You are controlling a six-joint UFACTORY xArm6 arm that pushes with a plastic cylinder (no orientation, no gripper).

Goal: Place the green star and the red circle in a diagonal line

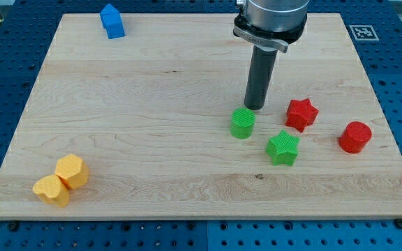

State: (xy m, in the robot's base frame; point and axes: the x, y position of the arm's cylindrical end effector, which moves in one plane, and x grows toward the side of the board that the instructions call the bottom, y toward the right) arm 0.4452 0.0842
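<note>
Toward the view's lower right of the board, the green star [283, 147] lies well left of and just below the red circle [354, 137]. My tip [255, 107], a bare rod without jaws to spread or press, stands above-left of the star, just beside the green cylinder [243, 123], so the 2 look barely diagonal. Next, I judge, it must round the star and nudge it downward.

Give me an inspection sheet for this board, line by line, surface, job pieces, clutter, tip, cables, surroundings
Surface: pale wooden board, flat, lying on a blue perforated table.
Job's things: green star and red circle at the view's right, apart, the circle slightly nearer the view's top.
Clutter: green cylinder; red star; two blue blocks touching at the view's top left; two yellow blocks touching at the bottom left.
My tip: my tip is down just above the green cylinder in the view, left of the red star.
Cables: nothing seen.
Surroundings: marker tag off the board's top right corner.
</note>
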